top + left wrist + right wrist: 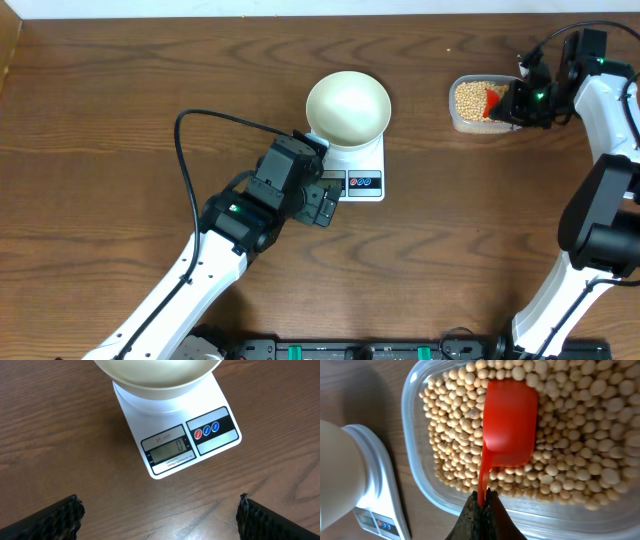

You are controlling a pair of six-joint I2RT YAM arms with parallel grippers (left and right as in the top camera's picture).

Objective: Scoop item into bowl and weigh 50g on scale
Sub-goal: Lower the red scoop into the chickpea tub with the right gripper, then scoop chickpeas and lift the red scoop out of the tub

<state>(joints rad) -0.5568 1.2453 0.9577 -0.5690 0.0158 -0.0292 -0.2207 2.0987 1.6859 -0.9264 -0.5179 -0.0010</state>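
Right wrist | right gripper (482, 496) pinches red scoop (510, 422) handle | cup points away, on beans (455, 425) | left gripper (159, 506) spread

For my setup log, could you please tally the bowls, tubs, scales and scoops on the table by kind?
white bowl: 1
clear tub: 1
scale: 1
red scoop: 1
total: 4

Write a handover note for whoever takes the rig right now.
The left gripper is open and empty, over the table in front of the scale.
The right gripper is shut on the handle of the red scoop, which lies on the beans in the clear tub.
The bowl sits on the scale, empty; the display reads 0.
Done: bowl placed, scoop gripped.
Left: scoop beans into the bowl until it reads 50 g.
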